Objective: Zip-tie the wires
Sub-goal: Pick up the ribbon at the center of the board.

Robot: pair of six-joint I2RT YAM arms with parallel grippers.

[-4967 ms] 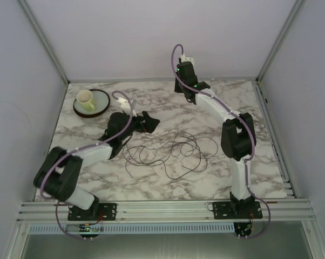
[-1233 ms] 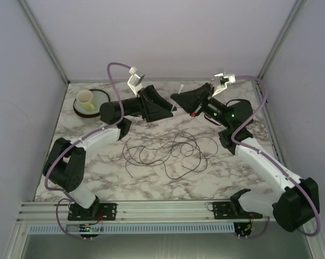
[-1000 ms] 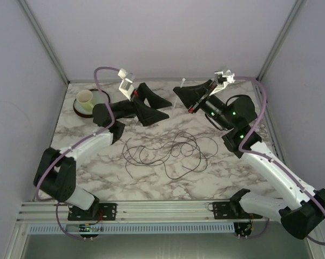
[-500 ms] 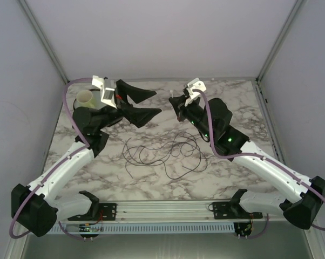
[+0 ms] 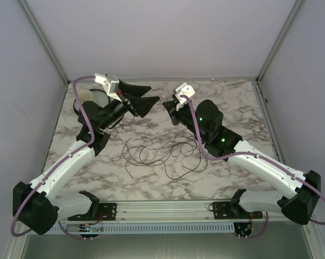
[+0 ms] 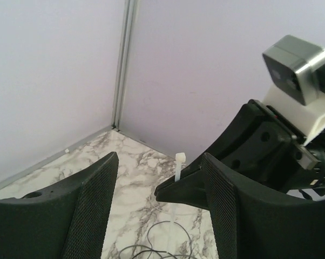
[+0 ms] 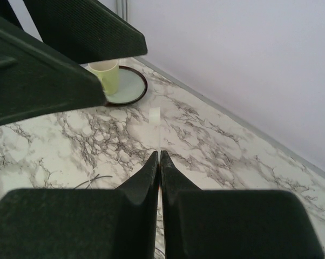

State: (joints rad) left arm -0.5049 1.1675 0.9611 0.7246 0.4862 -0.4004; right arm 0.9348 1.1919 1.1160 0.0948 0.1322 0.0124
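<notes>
Top external view shows both arms up over the table [image 5: 249, 108], with their tips close together in the air. The right pincer [image 5: 166, 103] is squeezed tight on a little white zip tie [image 6: 178, 166]. The tie sticks up out of its closed tips, with the small square end on top. The left pincer [image 5: 154, 93] has its two fingers [image 6: 92, 210] apart, and nothing is in them. In the left wrist view the tie shows in the gap between those fingers and touches neither one. I cannot tell if it is really inside the gap or just ahead of it.

The wires [image 5: 168, 154] are down on the table, below both pincers and a bit nearer to the arm bases. They lie in loose, messy loops. No pincer touches them, and nothing is wrapped around them. A cup [image 7: 105, 75] on a plate [image 7: 129, 86] sits behind the left pincer and has no part in this job.

So I think only the start is done: the tie is picked up. It looks like the right pincer may hand it to the left one. Most of the job is left. The wires must be bunched up, the tie must go around them, its thin end must go through the square end, and it must be pulled tight.
</notes>
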